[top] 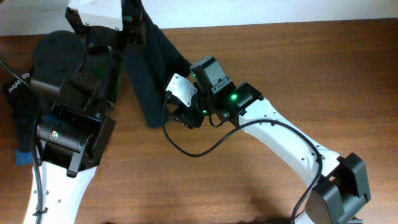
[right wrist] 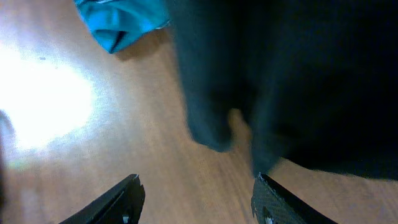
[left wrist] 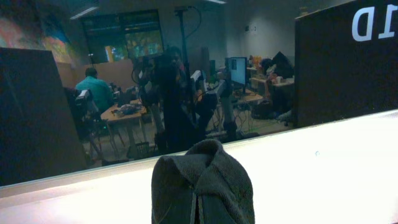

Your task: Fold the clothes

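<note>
A black garment (top: 149, 68) hangs stretched from the top of the table down to its middle. My left gripper (top: 132, 28) is raised at the back and shut on the garment's upper end. In the left wrist view the fabric (left wrist: 202, 180) bunches over the jaws and hides them. My right gripper (top: 180, 117) sits low at the garment's lower edge. In the right wrist view its fingers (right wrist: 196, 199) are open and empty over bare wood, with the black fabric (right wrist: 298, 74) just ahead of them.
A blue cloth (right wrist: 121, 22) lies on the wood beyond the right gripper and shows at the table's left edge (top: 23, 157). Another dark garment (top: 22, 115) lies by the left arm. The white piece at the back is part of my left gripper. The wooden table (top: 298, 68) extends right.
</note>
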`<action>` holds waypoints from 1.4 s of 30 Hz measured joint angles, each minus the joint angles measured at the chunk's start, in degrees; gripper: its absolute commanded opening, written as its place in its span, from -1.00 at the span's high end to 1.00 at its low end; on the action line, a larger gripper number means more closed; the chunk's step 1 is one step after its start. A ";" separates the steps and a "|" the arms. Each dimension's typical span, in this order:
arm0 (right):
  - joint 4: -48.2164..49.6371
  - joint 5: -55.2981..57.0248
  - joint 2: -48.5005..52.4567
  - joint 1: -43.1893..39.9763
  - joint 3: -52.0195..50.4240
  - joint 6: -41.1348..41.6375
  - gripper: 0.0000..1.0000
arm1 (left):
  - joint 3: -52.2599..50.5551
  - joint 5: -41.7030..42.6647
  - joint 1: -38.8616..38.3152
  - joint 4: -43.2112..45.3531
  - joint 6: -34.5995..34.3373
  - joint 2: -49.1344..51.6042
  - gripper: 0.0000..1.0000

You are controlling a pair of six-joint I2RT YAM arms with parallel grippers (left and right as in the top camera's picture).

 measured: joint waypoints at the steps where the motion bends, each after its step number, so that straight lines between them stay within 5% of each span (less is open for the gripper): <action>1: 0.66 0.57 0.31 0.00 -0.07 0.02 -0.23 | 0.00 0.00 0.00 0.00 0.00 -0.02 0.99; 13: 3.52 2.54 1.25 0.00 -0.09 0.00 -0.20 | 0.00 0.00 0.00 -0.15 0.00 -0.02 0.99; 19: 3.45 2.51 1.25 0.00 -0.09 0.20 0.34 | 0.00 0.00 0.00 -0.15 0.00 0.00 0.99; 29: 3.58 2.49 1.84 0.00 -0.09 -0.17 0.03 | 0.00 0.00 0.00 -0.20 0.00 -0.02 0.99; 33: 4.15 2.51 3.76 0.00 -0.09 -0.20 0.05 | 0.00 0.00 0.00 -0.20 0.00 -0.02 0.99; 37: 4.52 2.51 5.14 0.00 -0.15 -0.20 0.45 | 0.00 0.00 0.00 -0.17 0.00 -0.02 0.99; 42: 5.62 2.51 5.18 0.00 -0.22 -0.17 0.44 | 0.00 0.00 0.00 -0.26 0.00 -0.02 0.99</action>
